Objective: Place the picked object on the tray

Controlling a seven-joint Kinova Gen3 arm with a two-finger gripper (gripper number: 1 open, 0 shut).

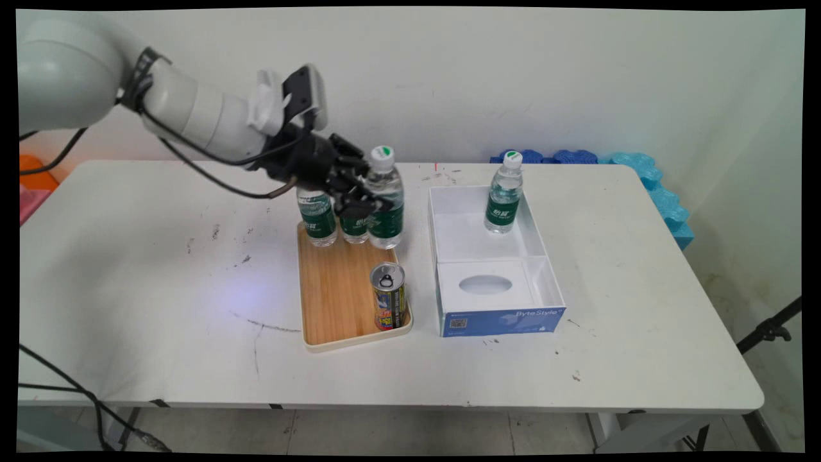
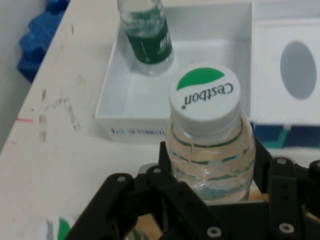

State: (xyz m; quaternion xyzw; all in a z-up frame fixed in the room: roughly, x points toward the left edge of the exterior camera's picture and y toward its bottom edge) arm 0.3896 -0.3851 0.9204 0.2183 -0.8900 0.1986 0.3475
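- The white worktop [image 1: 160, 289] carries a wooden tray [image 1: 333, 308] at its middle and, just to the tray's right, an open white box [image 1: 545, 256] with a blue front.
- The box holds one green-labelled bottle [image 1: 505, 192] upright in its far compartment; the near compartment is covered by a panel with an oval opening.
- The tray bears two water bottles at its far end and an opened drink can [image 1: 388, 296] upright near its front right corner.
- The black pincer [image 1: 365, 192] reaches in from the left and is clamped round the waist of a third bottle [image 1: 385, 199], fingers pressed to either side below the white-and-green cap [image 2: 204, 95], as the hand view shows.
- That gripped bottle is held in the air above the tray's far right corner, close beside its two neighbours [image 1: 317, 221].
- Judging by this, the bottle is next to be carried right and set down in the box, without tipping its neighbours or swinging into the can.
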